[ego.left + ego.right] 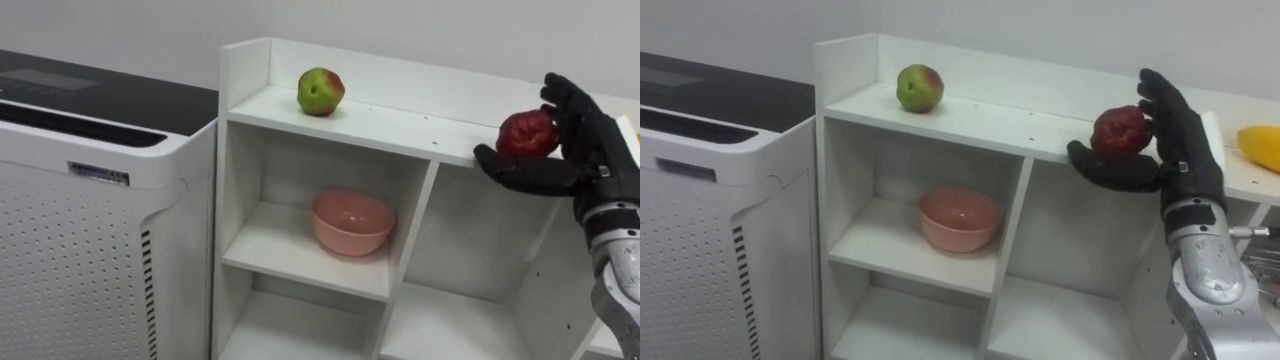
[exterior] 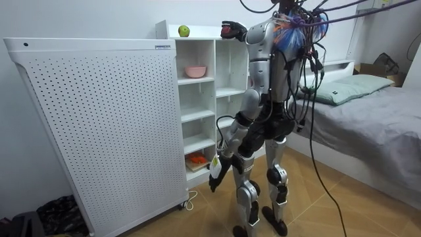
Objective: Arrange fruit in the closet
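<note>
My right hand (image 1: 588,140) is raised at the front edge of the white closet's top board (image 1: 400,126) and is closing on a red apple (image 1: 526,133), thumb below and fingers behind it. The apple rests on the board's right part. A green-and-red apple (image 1: 320,91) rests on the same board near its left wall, well apart from my hand. A yellow fruit (image 1: 1261,147) lies on the board further right. In the room view my left hand (image 2: 214,182) hangs low beside my thigh.
A pink bowl (image 1: 352,222) sits in the upper left compartment, and orange items (image 2: 197,159) lie on a low shelf. A tall white perforated appliance (image 1: 90,200) stands against the closet's left side. A bed (image 2: 368,112) is behind me.
</note>
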Motion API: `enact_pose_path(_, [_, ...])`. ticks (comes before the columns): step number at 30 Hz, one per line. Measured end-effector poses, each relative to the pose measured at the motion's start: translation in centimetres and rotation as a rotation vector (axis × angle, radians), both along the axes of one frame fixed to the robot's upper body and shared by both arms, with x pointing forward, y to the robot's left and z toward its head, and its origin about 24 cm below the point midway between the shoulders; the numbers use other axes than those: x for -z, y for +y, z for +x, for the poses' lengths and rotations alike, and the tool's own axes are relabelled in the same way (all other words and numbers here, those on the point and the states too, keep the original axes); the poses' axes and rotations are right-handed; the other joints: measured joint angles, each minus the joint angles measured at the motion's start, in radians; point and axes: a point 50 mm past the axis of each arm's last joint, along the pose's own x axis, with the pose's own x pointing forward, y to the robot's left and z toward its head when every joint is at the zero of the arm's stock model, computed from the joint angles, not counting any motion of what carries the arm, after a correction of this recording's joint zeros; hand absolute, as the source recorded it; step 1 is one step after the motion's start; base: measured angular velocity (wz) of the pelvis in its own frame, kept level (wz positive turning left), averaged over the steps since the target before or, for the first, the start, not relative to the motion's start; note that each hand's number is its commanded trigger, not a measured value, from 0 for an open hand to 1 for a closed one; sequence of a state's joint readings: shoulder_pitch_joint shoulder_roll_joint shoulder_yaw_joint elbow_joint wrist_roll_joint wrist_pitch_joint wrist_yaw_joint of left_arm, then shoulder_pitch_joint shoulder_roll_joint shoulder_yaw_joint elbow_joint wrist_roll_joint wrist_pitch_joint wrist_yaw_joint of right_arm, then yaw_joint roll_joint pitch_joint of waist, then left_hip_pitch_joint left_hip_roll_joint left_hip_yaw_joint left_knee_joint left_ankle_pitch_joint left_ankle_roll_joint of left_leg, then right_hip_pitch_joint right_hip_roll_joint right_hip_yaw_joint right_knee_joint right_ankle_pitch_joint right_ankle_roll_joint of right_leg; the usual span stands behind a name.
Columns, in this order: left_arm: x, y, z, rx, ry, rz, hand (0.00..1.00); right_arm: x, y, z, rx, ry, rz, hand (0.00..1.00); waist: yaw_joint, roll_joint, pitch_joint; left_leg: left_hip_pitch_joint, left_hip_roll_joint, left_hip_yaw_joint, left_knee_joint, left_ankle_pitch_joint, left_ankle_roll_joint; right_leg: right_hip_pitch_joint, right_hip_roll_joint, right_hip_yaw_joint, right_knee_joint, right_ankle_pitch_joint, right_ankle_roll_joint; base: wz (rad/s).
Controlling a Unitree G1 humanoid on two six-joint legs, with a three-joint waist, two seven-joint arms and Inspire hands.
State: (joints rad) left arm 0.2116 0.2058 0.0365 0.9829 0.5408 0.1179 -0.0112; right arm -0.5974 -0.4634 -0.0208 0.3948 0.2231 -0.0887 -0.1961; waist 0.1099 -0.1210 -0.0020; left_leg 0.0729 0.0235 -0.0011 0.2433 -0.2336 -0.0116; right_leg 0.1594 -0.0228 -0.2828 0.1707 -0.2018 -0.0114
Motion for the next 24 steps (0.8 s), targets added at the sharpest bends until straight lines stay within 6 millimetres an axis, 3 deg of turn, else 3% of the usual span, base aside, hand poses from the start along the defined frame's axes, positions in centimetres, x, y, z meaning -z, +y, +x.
enact_pose_path(11, [-0.26,0.15,-0.01,0.001,-0.021,0.018,0.00,-0.06,-0.18,-0.03,0.003,-0.001,0.009,1.00,0.000,0.007,-0.0003,0.007,0.000,0.004,-0.006,0.000,0.000,0.004,0.000,0.003,0.000,0.000,0.000,0.00])
enact_pose_path(24, [-0.35,0.26,0.30,-0.014,-0.048,0.039,0.00,-0.38,-0.25,-0.14,0.009,-0.022,0.010,1.00,-0.001,0.004,0.0064,0.008,0.001,0.009,-0.008,0.000,0.000,0.002,0.001,0.008,-0.001,0.000,0.000,0.00])
